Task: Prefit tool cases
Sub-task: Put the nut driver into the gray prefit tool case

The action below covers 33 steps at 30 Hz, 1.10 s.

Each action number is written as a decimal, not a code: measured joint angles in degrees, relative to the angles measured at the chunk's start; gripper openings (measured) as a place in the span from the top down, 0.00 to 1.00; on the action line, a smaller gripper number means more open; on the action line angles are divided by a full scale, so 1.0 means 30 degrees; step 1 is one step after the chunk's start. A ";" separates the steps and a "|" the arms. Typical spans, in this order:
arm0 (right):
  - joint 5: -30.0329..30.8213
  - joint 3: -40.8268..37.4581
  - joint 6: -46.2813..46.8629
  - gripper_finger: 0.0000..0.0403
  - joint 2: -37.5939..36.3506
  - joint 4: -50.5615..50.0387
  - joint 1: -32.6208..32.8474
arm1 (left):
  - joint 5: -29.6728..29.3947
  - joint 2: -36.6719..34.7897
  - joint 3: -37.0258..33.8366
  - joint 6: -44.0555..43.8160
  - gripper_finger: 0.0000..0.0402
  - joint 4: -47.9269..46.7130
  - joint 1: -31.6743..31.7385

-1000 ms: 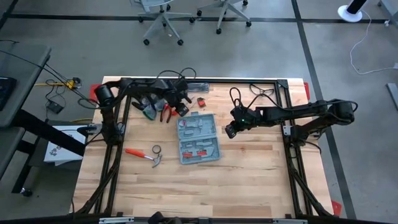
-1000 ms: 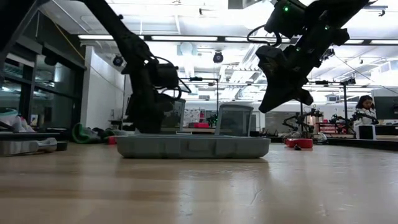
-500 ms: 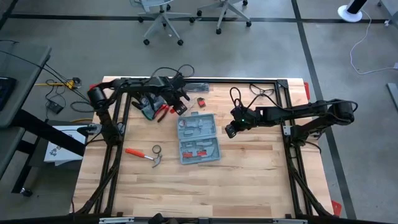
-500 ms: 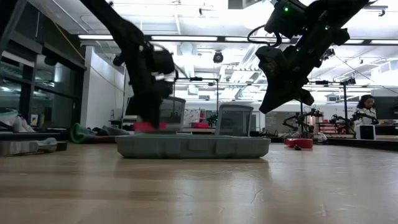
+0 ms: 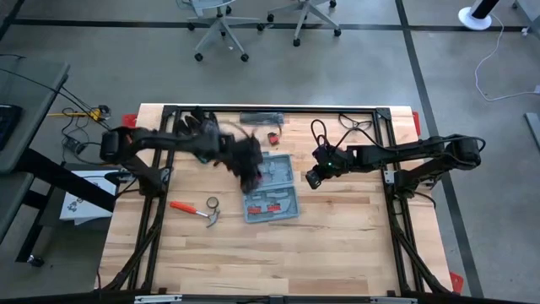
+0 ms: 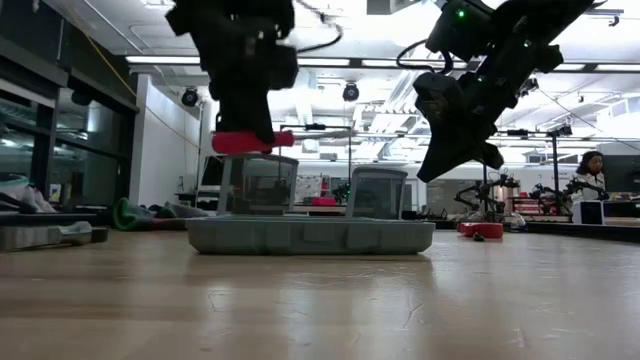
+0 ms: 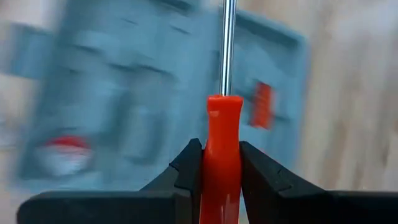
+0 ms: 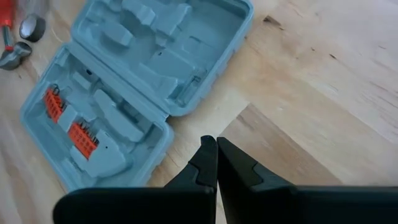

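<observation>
My left end effector (image 7: pixel 221 165) grips a red-handled screwdriver (image 7: pixel 221 155) above the open tool case (image 5: pixel 270 187); most recesses remain unfilled.

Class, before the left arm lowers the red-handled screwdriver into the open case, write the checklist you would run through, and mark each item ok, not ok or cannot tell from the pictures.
1. Left gripper clamped on the screwdriver handle: ok.
2. Screwdriver carried above the tool case, clear of its rim in the low view: ok.
3. Case lying open and flat on the table: ok.
4. Shaft lined up with a matching recess: cannot tell; the wrist picture is smeared by motion.
5. Right gripper shut, holding nothing, beside the case and not over it: ok.
6. Hammer lying clear of the case: ok.
</observation>
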 joint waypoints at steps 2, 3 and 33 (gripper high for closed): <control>-0.0086 0.0000 -0.0257 1.00 0.0000 0.0001 -0.0024 | -0.0122 0.0384 -0.0004 -0.0191 0.84 0.0927 -0.1384; -0.0156 0.0000 -0.0343 1.00 0.0000 -0.0005 -0.0025 | -0.0147 0.0605 -0.0004 -0.0440 0.84 0.1499 -0.1976; -0.1521 0.0000 -0.1602 1.00 0.0000 -0.0581 0.0515 | -0.0642 0.4579 -0.0004 -0.4057 0.84 0.3305 -0.5082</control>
